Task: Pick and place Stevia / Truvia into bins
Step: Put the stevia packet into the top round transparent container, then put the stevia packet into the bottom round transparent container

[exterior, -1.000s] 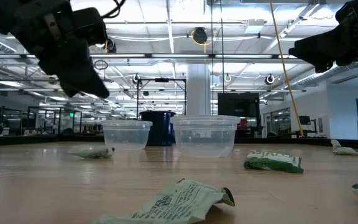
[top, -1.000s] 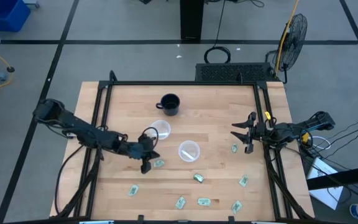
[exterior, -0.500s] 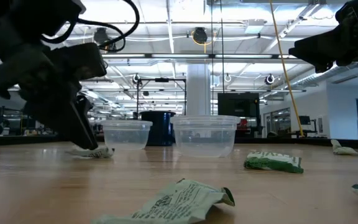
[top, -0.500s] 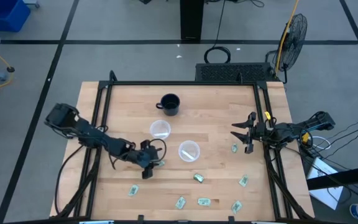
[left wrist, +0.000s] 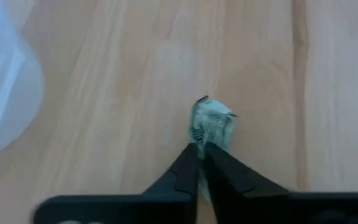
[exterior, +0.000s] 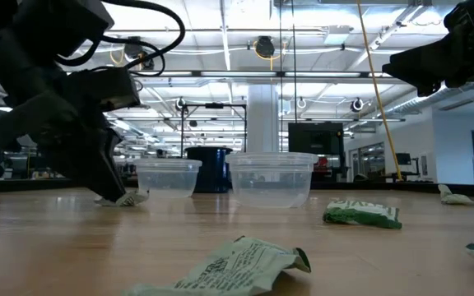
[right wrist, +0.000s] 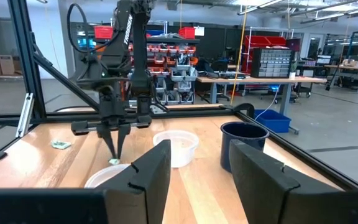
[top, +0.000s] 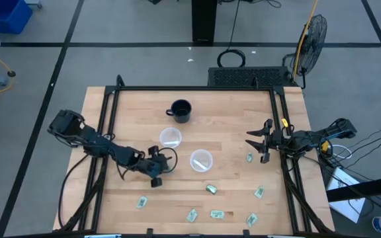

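green-white packet (left wrist: 213, 124), black mug (top: 180, 110), clear cups (top: 170, 137).

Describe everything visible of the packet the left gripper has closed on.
The packet is small, pale green and white with dark print, and looks like crumpled paper. The left gripper pinches one edge between shut fingertips, bunching it upward. It sits low on the wooden table, close to a clear cup without touching it.
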Robot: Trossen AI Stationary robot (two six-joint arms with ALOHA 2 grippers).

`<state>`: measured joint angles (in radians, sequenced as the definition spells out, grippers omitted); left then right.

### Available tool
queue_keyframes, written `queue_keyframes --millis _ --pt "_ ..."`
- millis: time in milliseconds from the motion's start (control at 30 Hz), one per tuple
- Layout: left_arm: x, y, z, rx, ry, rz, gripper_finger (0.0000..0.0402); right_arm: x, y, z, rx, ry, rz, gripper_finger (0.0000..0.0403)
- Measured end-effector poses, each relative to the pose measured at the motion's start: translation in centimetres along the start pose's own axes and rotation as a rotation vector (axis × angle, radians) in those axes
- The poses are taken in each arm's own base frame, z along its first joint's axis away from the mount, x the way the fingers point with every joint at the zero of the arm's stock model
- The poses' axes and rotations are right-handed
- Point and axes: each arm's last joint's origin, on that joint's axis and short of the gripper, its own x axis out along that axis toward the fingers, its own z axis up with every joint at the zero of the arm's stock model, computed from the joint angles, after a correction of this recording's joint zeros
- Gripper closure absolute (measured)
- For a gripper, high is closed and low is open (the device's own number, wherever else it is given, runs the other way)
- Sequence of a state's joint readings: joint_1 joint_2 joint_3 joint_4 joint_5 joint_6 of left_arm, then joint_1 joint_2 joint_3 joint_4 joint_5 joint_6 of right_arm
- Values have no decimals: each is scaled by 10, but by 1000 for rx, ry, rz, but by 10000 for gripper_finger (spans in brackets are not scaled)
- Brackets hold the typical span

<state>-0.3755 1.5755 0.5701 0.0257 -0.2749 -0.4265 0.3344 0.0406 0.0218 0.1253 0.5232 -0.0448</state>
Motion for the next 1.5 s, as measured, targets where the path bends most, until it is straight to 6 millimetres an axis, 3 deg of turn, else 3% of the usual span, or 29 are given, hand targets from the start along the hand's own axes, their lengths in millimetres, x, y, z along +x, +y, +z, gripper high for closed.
queue_keyframes --millis 233,467,633,800,1100,1500 --pt "-27 14 21 88 -162 124 391 0 0 0 0 -1 0 247" --pt "-58 53 43 97 -276 282 390 0 0 0 1 -2 0 247" --pt "-48 86 48 56 -215 251 397 0 0 1 3 -5 0 247" --pt "-28 104 43 78 -119 240 387 0 0 1 2 -5 0 247" --pt "-16 110 39 77 -65 174 395 0 0 0 -20 -1 0 247" --pt "-16 113 40 102 -73 144 325 0 0 0 -51 -5 -1 247"
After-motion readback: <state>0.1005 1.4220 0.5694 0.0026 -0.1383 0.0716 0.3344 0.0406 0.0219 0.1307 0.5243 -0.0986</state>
